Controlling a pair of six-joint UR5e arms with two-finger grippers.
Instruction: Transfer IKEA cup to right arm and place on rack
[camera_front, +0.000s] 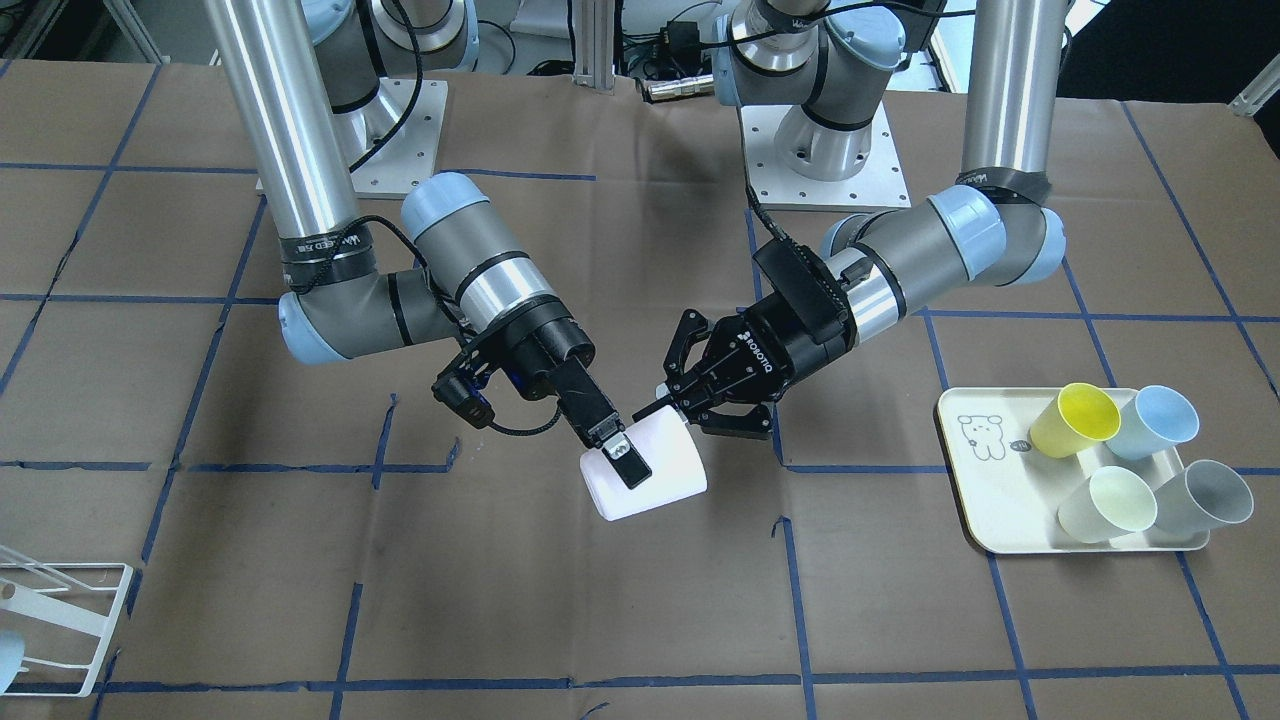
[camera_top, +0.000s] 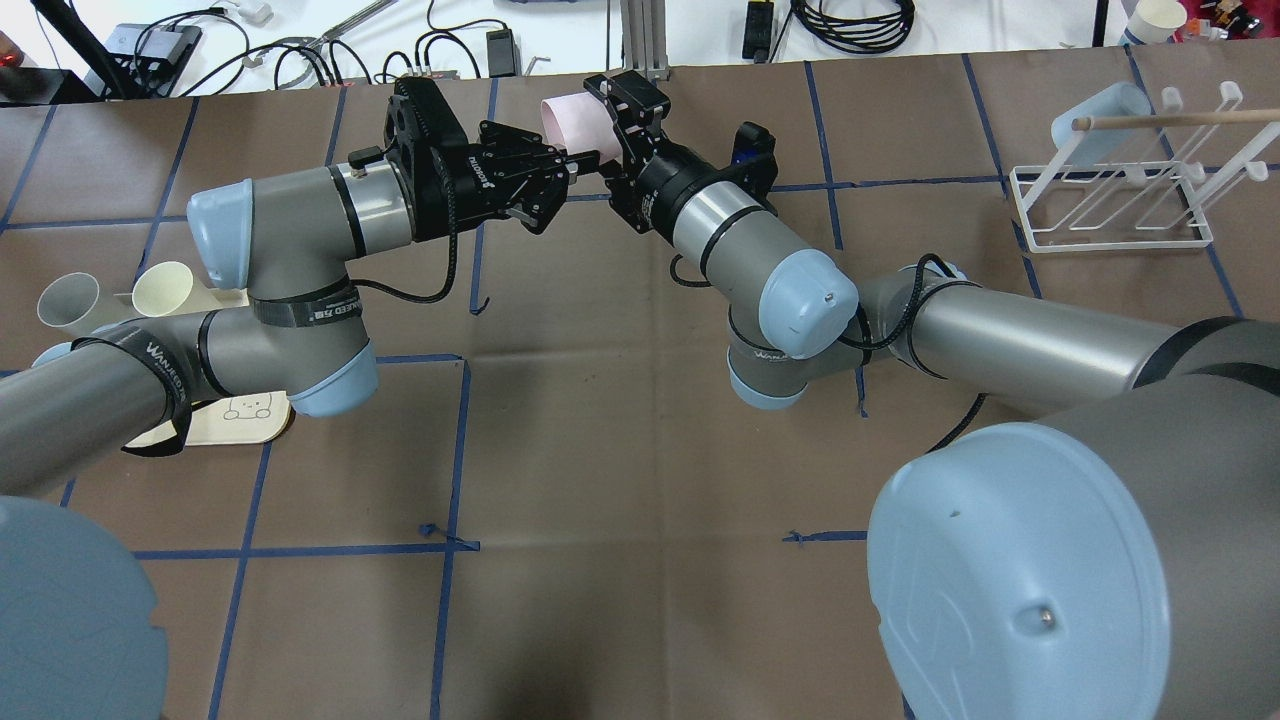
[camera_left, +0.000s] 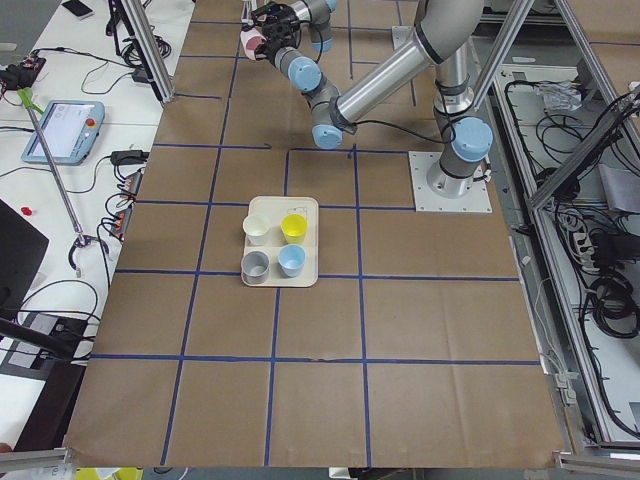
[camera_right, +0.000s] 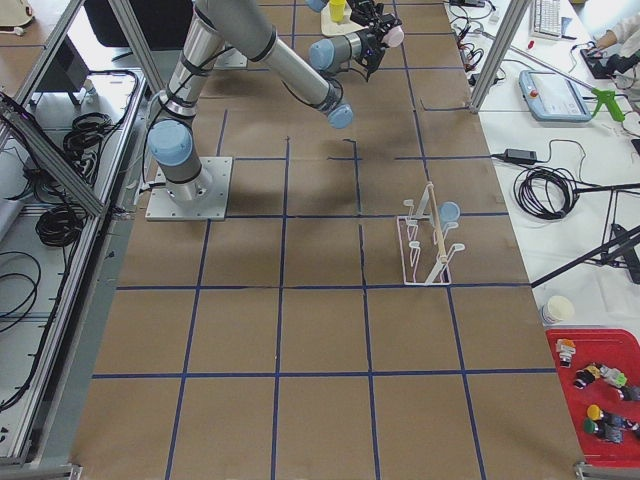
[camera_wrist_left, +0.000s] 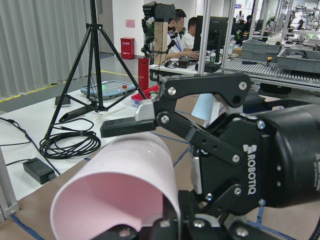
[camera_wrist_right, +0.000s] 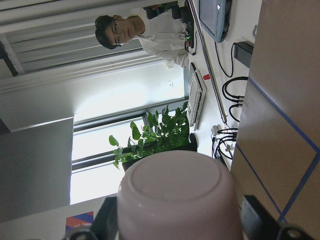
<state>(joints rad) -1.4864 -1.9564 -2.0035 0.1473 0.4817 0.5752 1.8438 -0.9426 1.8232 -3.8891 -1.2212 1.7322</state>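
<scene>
The IKEA cup (camera_front: 660, 480), pale pink, hangs on its side above the middle of the table, between the two arms. My right gripper (camera_front: 625, 472) comes in at its base, one stubby finger (camera_front: 618, 452) lying along the cup's wall. In the right wrist view the cup's base (camera_wrist_right: 176, 200) sits between both fingers. My left gripper (camera_front: 672, 420) is closed on the rim at the cup's mouth. In the left wrist view my right gripper's upper pad lies along the cup's wall; its lower finger is hidden. The white wire rack (camera_top: 1110, 235) stands far off on my right.
A cream tray (camera_front: 975, 500) with a bear drawing holds several cups on my left side. The rack carries a pale blue cup (camera_top: 1095, 120) and a wooden rod (camera_top: 1170, 118). Brown paper with blue tape lines covers the table. People sit at desks beyond the table.
</scene>
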